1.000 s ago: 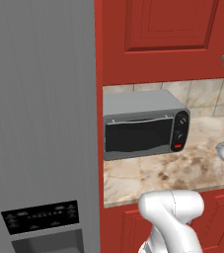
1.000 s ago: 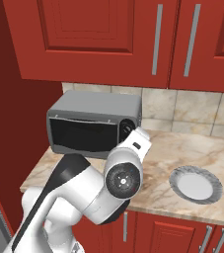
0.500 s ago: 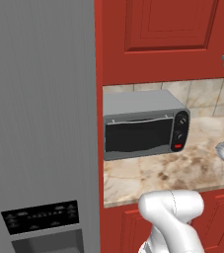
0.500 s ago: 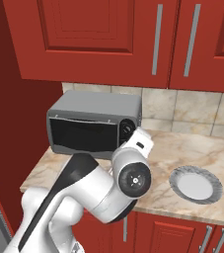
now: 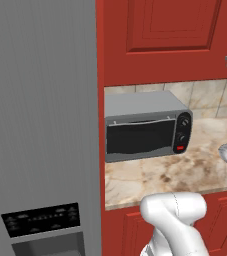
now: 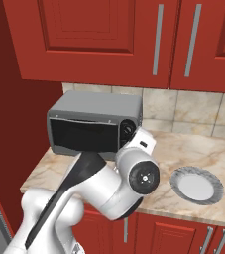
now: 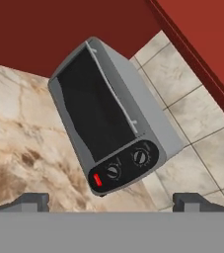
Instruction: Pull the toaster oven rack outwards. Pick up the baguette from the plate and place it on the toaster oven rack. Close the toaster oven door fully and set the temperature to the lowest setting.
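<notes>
So the surface [image 5: 150,177] here is a beige-brown marbled stone top running across the middle of the left base view, with red cabinets [image 6: 94,39] overhead, a tan tile backsplash [image 6: 193,111] behind, and a tall grey fridge [image 5: 40,120] filling the left side of that view. The toaster oven [image 5: 145,131] sits at the back of the surface, center of the frame, right next to the fridge side, and its dark glass toaster oven door [image 7: 96,111] is shut flat against the front. Black panel has two knobs [image 7: 140,157] and a red button [image 7: 97,180]; no readable writing anywhere. The plate [image 6: 196,184] is lower right in the right base view, well apart from the oven, and looks bare. The tool [image 7: 111,201] has its tips spread wide, holding nothing, pointed at the oven.
</notes>
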### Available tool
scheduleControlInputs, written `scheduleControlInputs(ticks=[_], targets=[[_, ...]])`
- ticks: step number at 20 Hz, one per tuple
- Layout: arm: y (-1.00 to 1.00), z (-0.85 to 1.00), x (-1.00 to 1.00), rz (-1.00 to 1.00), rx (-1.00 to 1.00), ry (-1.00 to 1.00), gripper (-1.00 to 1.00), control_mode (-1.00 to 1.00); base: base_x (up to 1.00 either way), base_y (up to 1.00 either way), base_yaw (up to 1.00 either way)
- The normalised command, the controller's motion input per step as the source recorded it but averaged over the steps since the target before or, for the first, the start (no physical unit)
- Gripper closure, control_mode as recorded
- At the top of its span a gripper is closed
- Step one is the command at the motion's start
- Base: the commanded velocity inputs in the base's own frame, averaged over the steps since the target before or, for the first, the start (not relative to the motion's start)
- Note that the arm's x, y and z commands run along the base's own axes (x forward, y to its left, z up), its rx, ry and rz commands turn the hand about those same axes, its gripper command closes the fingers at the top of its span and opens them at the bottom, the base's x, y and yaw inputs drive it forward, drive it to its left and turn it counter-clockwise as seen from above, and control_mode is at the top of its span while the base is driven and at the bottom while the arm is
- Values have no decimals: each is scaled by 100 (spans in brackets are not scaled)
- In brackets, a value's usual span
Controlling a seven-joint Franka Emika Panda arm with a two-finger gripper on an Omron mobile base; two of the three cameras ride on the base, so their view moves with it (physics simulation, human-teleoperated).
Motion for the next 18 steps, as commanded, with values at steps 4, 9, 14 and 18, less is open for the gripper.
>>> scheduleControlInputs(ticks=[4, 9, 14, 18], targets=[[2, -12, 20, 6, 0, 2, -100, -100, 0, 0, 0], [9, -11, 20, 7, 0, 5, -100, -100, 0, 0, 0], [9, -9, 17, 7, 0, 2, -100, -100, 0, 0, 0], [3, -5, 14, 7, 0, 0, -100, -100, 0, 0, 0]])
